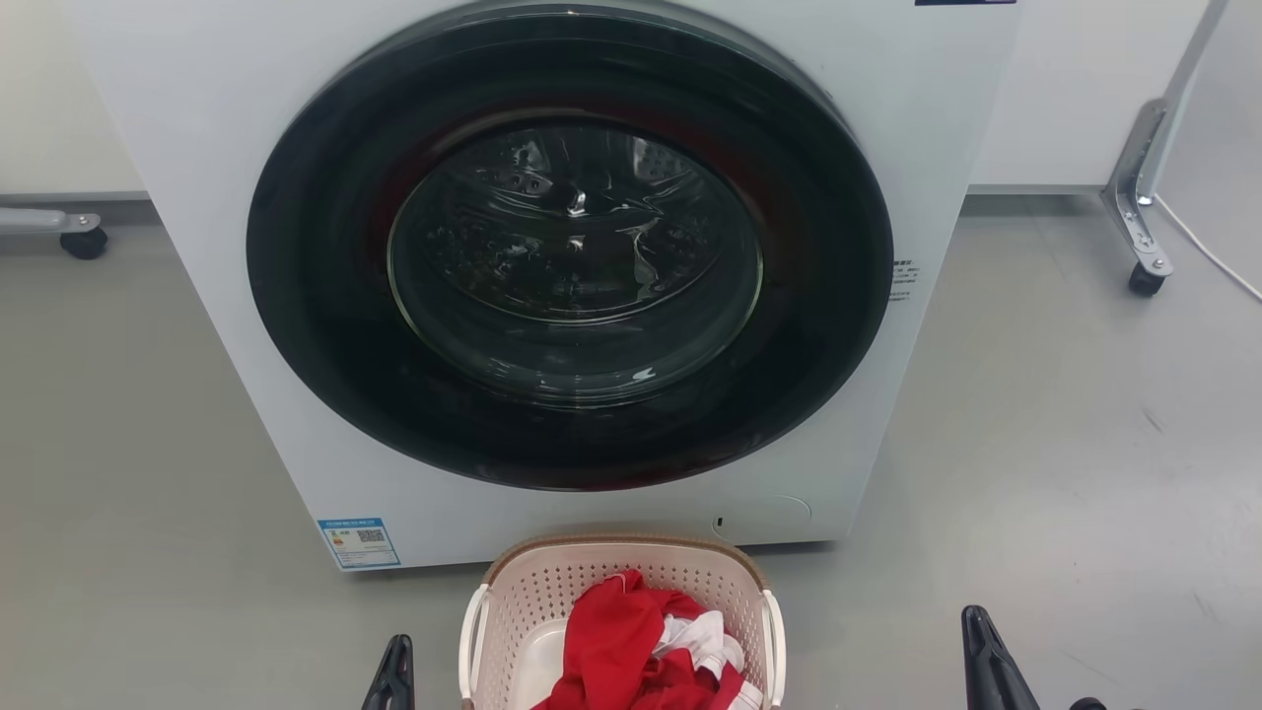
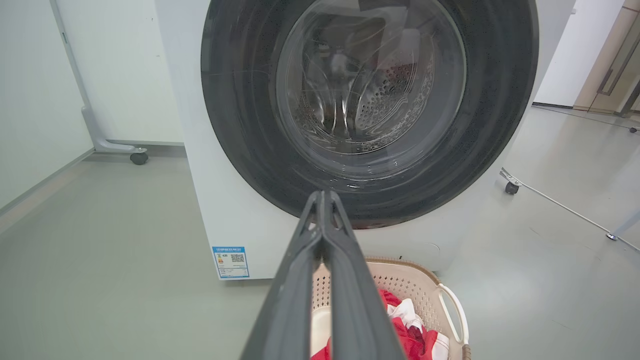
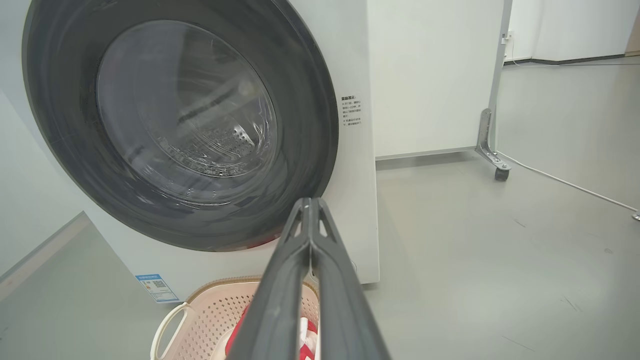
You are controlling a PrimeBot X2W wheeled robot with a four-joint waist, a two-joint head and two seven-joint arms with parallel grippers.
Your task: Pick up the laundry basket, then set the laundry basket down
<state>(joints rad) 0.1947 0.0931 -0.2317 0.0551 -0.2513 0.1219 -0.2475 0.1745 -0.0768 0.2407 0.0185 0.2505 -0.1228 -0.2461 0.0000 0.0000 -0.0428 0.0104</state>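
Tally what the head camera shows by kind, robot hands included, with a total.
White front-loading washing machine: 1
Cream perforated plastic laundry basket, brown rim: 1
Red-and-white laundry heap: 1
Black caster wheels: 2
Dark two-fingered robot hands, left and right: 2
Total: 7

You've got a matt perforated-plastic laundry basket (image 1: 537,592) w/ woven-look rim (image 1: 621,541), red cloth (image 1: 611,641), glossy glass washer door (image 1: 572,247), smooth grey floor (image 1: 1065,444).

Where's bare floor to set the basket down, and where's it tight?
Free: grey floor left of the washer, out to the caster foot; a wider patch right of the washer, bordered by the wheeled stand and its cable. Tight: between the washer's front and the laundry basket, and between the basket and the left gripper.
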